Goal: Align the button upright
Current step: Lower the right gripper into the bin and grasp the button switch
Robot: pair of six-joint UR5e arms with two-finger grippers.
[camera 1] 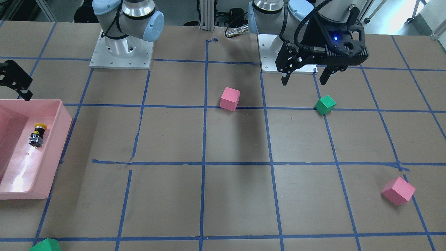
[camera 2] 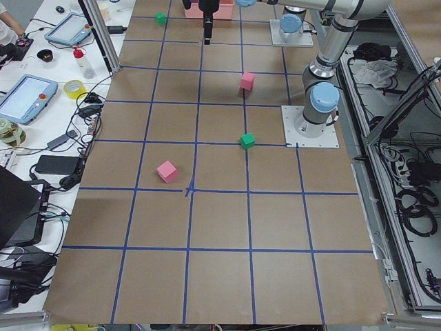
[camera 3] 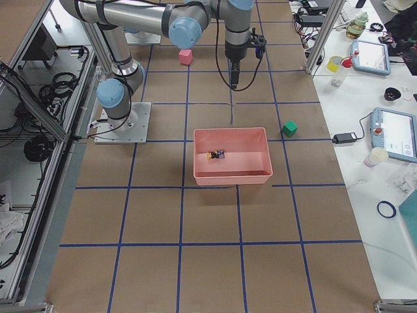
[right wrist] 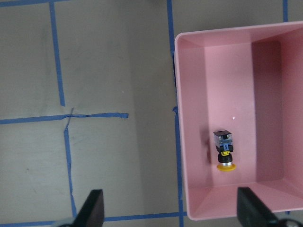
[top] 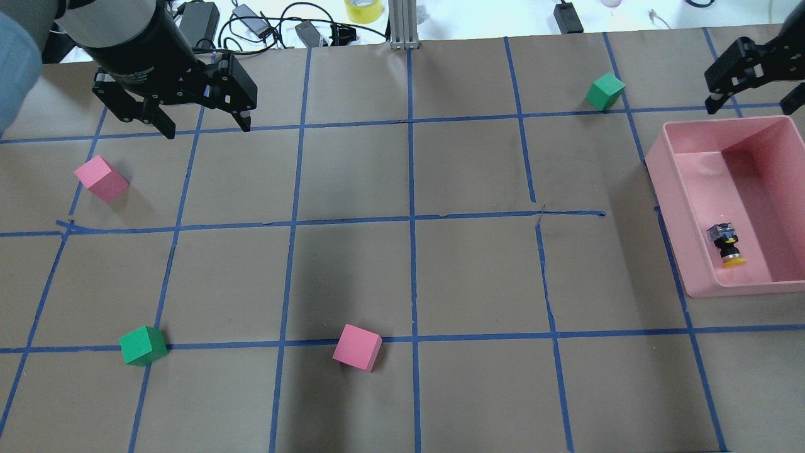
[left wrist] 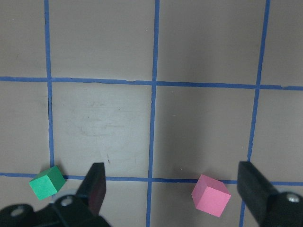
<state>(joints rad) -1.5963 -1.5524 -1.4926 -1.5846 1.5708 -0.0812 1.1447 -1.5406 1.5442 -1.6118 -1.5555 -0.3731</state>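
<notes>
The button (top: 726,244) lies on its side inside the pink bin (top: 679,214), yellow cap toward the robot and grey base away. It also shows in the front-facing view (camera 1: 37,134) and the right wrist view (right wrist: 224,152). My right gripper (top: 748,104) is open and empty. It hangs high beyond the bin's far end, apart from the button. In its wrist view the right gripper (right wrist: 173,210) straddles the bin's left wall (right wrist: 182,142). My left gripper (top: 207,129) is open and empty over the table's far left, also seen front-facing (camera 1: 304,83).
A pink cube (top: 100,178) and a green cube (top: 143,345) lie on the left. Another pink cube (top: 357,347) is near the middle front. A green cube (top: 605,91) sits far right, near the bin. Blue tape lines grid the brown table.
</notes>
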